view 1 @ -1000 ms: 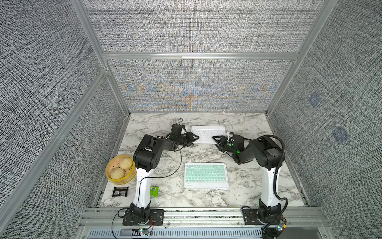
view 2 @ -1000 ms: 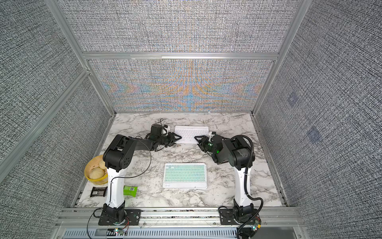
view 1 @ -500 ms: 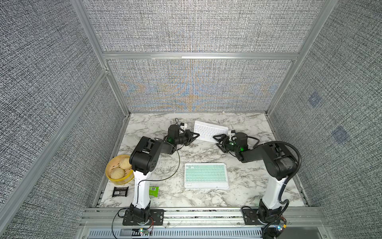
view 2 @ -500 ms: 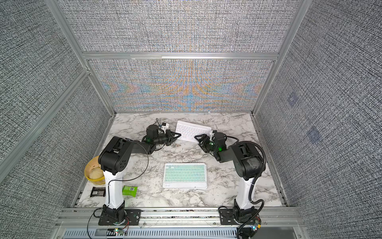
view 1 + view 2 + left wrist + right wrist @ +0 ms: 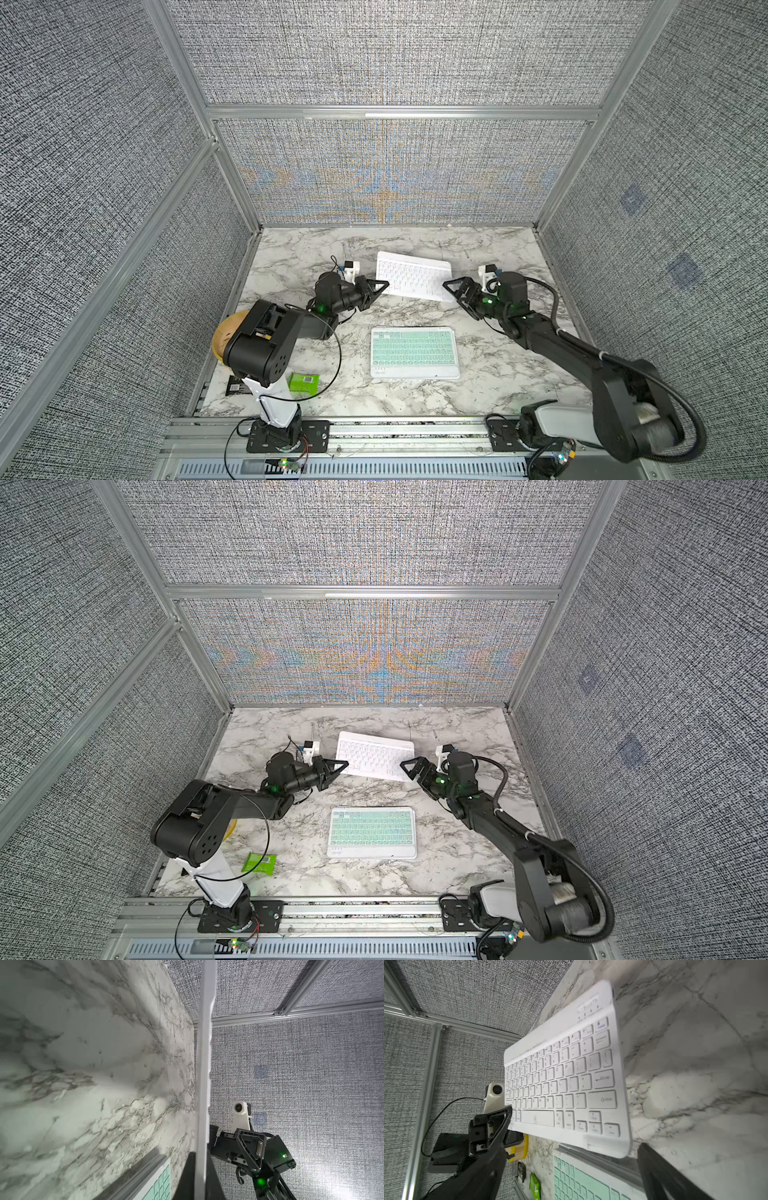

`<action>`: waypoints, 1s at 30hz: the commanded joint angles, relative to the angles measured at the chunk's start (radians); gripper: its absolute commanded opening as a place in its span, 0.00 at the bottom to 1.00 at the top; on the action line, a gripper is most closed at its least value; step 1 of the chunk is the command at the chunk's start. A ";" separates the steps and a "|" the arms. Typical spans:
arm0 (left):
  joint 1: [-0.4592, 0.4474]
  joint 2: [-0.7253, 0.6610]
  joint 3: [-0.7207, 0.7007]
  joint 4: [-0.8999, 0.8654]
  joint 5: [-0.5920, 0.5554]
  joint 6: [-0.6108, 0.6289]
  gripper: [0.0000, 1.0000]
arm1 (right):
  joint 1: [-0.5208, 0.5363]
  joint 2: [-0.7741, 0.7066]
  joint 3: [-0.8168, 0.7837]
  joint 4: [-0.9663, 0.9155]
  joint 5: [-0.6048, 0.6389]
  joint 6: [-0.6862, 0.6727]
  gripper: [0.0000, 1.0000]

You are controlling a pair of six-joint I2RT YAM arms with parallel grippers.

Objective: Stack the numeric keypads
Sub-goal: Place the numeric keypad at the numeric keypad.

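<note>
Marble tabletop (image 5: 490, 374), grey fabric walls (image 5: 395, 62), left end effector (image 5: 380, 286) pinching white keypad (image 5: 413, 276), right end effector (image 5: 451, 287) spread

The black left arm (image 5: 266, 336) stretches low and forward, the left end effector (image 5: 380, 286) clamped on the near left corner of the white-keyed rectangular keypad (image 5: 413, 276). The black right arm (image 5: 552, 343) mirrors it, the right end effector (image 5: 451, 287) spread wide just beside that keypad's right end.

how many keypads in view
2. The white keypad is at the back, its end pinched by the left gripper; the mint-green keypad lies flat near the front. More may hide beneath it.
</note>
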 commanded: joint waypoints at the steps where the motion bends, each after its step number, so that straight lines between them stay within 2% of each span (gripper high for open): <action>1: -0.011 -0.025 -0.101 0.308 -0.009 -0.150 0.09 | 0.001 -0.113 -0.019 -0.275 0.115 -0.125 0.99; 6: -0.059 -0.120 -0.272 0.335 -0.053 -0.157 0.09 | 0.001 -0.246 -0.067 -0.342 0.160 -0.126 0.99; 12: -0.135 -0.303 -0.392 0.184 -0.121 -0.119 0.09 | 0.001 -0.264 -0.087 -0.359 0.144 -0.113 0.99; 15: -0.175 -0.455 -0.449 -0.002 -0.173 -0.071 0.09 | 0.007 -0.269 -0.094 -0.362 0.142 -0.108 0.99; 18: -0.229 -0.668 -0.488 -0.278 -0.252 -0.019 0.09 | 0.012 -0.279 -0.094 -0.370 0.148 -0.105 0.99; 21: -0.282 -0.949 -0.492 -0.581 -0.344 0.017 0.09 | 0.022 -0.278 -0.097 -0.376 0.150 -0.104 0.99; 24: -0.317 -1.227 -0.505 -0.876 -0.435 0.000 0.09 | 0.036 -0.266 -0.097 -0.371 0.152 -0.101 0.99; 26: -0.338 -1.369 -0.564 -0.912 -0.471 -0.047 0.07 | 0.049 -0.255 -0.099 -0.363 0.156 -0.097 0.99; 30: -0.361 -1.498 -0.596 -1.001 -0.496 -0.053 0.06 | 0.072 -0.229 -0.094 -0.345 0.159 -0.087 0.99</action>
